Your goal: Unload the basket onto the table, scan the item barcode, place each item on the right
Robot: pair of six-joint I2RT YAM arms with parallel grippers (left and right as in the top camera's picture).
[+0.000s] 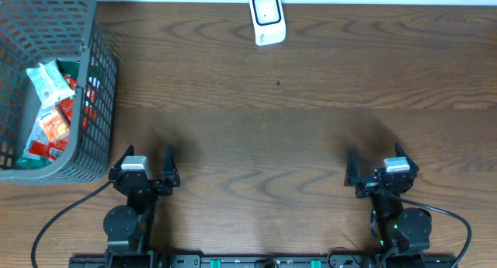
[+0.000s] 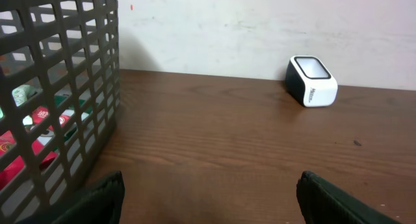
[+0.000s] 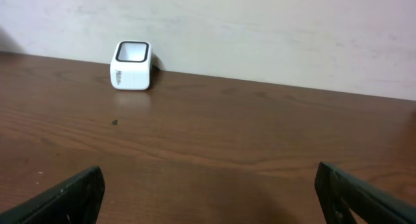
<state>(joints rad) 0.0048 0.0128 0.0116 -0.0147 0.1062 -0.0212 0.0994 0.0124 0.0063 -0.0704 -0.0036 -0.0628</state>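
— Where are the things to be scanned?

— In the grey basket at the far left of the worktop. Only the overhead view looks down into it: a white packet on top, red packets under it.

— And from the wrists?

— The left wrist view catches bits of red and green through the basket's mesh, nothing more. The right wrist view misses the basket altogether; it shows the scanner against the wall.

— Can you see a barcode?

— No, the print is too small to read. The white packet lies slanted, its long axis running from far-left to near-right. The red ones are too jumbled to tell.

— The scanner?

— At the far edge, well apart from the basket, its dark-framed window facing up at a tilt.

— The arms?

— Both are raised at the near edge. The left end effector is spread wide with nothing in it; the right end effector likewise, fully spread and empty. In each wrist view only the fingertips show, cut off at the bottom corners.
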